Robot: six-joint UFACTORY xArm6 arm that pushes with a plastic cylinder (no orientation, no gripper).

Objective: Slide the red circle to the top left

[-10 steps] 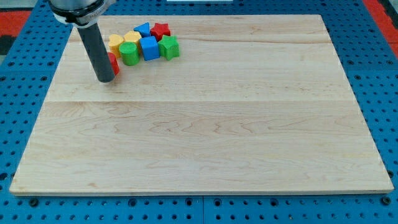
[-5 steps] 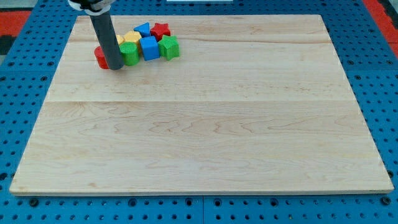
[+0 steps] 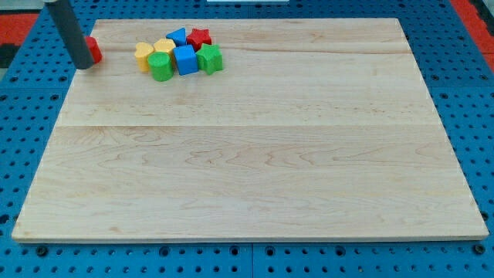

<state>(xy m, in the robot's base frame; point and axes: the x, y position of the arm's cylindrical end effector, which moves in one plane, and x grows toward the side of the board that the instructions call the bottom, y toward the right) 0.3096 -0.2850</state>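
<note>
The red circle [image 3: 94, 49] lies near the board's top left corner, partly hidden behind my rod. My tip [image 3: 83, 66] rests at the board's left edge, touching the circle's left side. The other blocks sit in a cluster to the right: a yellow block [image 3: 143, 55], a second yellow block [image 3: 163, 46], a green round block [image 3: 161, 67], a blue cube [image 3: 185, 59], a green block [image 3: 209, 59], a blue triangle [image 3: 177, 35] and a red star [image 3: 199, 36].
The wooden board [image 3: 255, 154] lies on a blue pegboard surface [image 3: 23, 116]. The board's left edge runs right by my tip.
The red circle has slid left and up, away from the cluster, toward the top left corner. My rod moved left with it, from beside the green round block to the board's left edge.
</note>
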